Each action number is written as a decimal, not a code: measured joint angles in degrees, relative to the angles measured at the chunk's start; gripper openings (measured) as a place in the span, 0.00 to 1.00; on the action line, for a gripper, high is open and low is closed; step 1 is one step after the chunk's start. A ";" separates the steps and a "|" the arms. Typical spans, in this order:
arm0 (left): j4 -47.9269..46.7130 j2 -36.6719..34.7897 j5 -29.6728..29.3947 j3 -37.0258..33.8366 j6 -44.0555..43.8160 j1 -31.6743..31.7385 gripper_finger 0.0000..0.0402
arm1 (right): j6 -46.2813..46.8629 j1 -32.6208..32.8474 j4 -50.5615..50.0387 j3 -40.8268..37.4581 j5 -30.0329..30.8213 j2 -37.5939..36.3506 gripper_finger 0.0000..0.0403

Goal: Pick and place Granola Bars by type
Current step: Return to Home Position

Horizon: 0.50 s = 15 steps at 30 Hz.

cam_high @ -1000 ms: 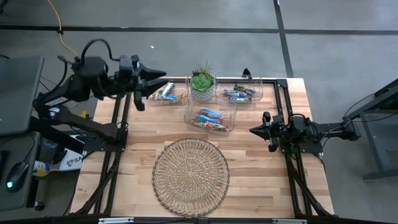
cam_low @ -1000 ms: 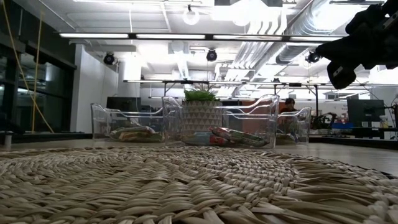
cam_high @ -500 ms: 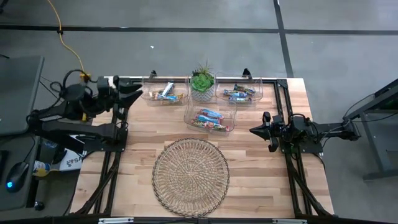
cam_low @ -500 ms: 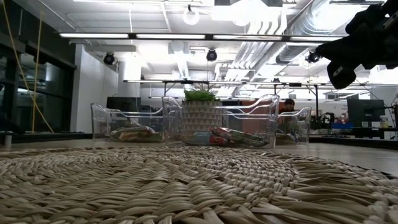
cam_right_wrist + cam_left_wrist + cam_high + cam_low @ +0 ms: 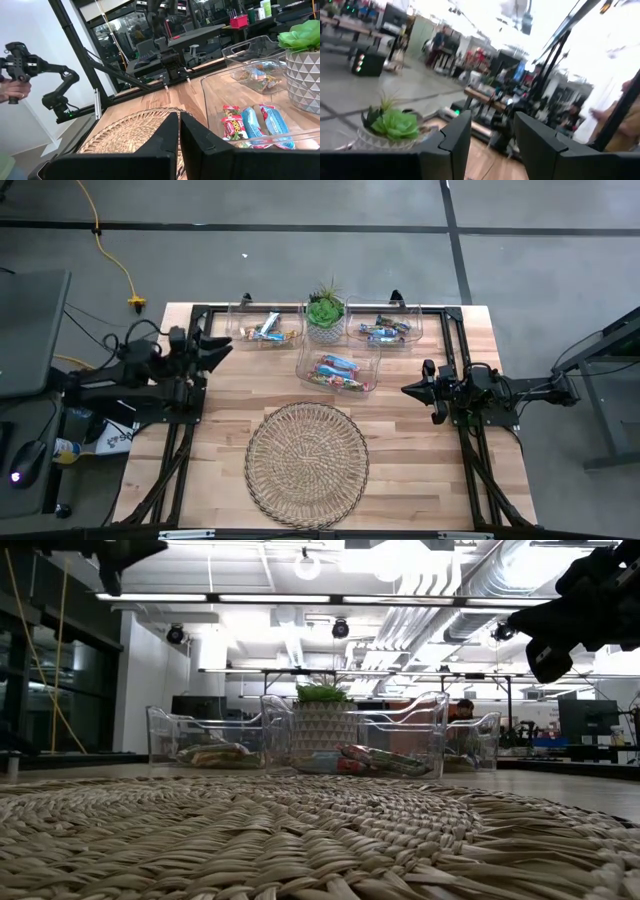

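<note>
Granola Bars (image 5: 337,370) flat in bins (image 5: 305,360), long axes left-right.

I see the granola bars (image 5: 337,372) lying flat in three clusters by the potted plant (image 5: 325,313): one on either side, red and blue ones just in front.

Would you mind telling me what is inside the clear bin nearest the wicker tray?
The bin holds several granola bars in red and blue wrappers, lying flat and overlapping; anything beneath them is covered, so I cannot count them.
</note>
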 joint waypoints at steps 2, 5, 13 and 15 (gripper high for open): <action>0.38 -3.31 0.13 -1.75 0.00 0.00 0.37 | 0.00 0.00 0.02 0.00 0.00 0.00 0.00; 0.39 -8.04 1.98 -4.23 -0.21 0.00 0.37 | 0.00 0.01 0.02 0.00 0.00 0.00 0.00; -0.04 -10.25 10.93 -8.60 -2.43 0.00 0.37 | 0.00 0.02 0.00 0.00 -0.02 0.02 0.00; -0.20 -10.91 12.99 -10.34 -3.44 0.00 0.37 | 0.00 0.01 -0.02 0.00 0.00 0.02 0.00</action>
